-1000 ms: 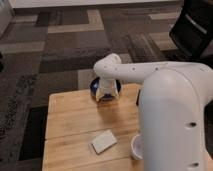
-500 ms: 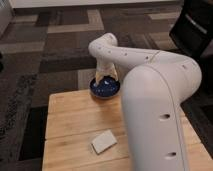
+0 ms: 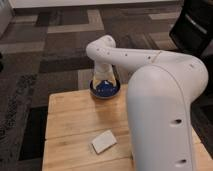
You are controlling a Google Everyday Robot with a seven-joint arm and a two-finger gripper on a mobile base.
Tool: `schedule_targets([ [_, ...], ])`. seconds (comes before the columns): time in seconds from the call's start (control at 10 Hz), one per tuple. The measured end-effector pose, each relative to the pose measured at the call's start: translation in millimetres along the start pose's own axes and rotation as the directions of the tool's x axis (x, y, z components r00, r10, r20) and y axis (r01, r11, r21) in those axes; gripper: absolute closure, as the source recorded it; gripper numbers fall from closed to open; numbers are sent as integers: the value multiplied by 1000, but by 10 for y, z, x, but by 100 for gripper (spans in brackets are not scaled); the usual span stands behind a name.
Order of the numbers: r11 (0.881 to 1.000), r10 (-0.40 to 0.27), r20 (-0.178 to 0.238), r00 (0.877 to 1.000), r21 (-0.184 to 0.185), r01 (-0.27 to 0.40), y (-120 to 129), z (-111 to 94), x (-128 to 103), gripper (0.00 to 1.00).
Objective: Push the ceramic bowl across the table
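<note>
Starting at your left, the table (image 3: 70, 117) runs its planks side to side, and a small flat white rectangle (image 3: 103, 141) lies near its front, turned at a slant. Further back, the ceramic bowl (image 3: 105, 90) sits upright at the table's far edge, mouth up. It is round, so you get no long axis or heading from it. The gripper (image 3: 104, 79) points straight down over the bowl, well above its rim. It is partly open and grips nothing. On your right, the white arm (image 3: 165, 110) fills the foreground. A dark chair (image 3: 197, 25) stands on the carpet behind it.
</note>
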Motion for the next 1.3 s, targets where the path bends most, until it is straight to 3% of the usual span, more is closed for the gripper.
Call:
schedule_targets([
  [0.3,1000,-2,-34,999,-20,2,121,84,296,35],
  [0.6,998,20,-68,997,-53,-24,53,269,527,35],
  [0.8,996,21,-81,997,-89,-28,-43,398,555,35],
  [1.3,994,26,-85,996,-103,-35,-129,510,523,35],
])
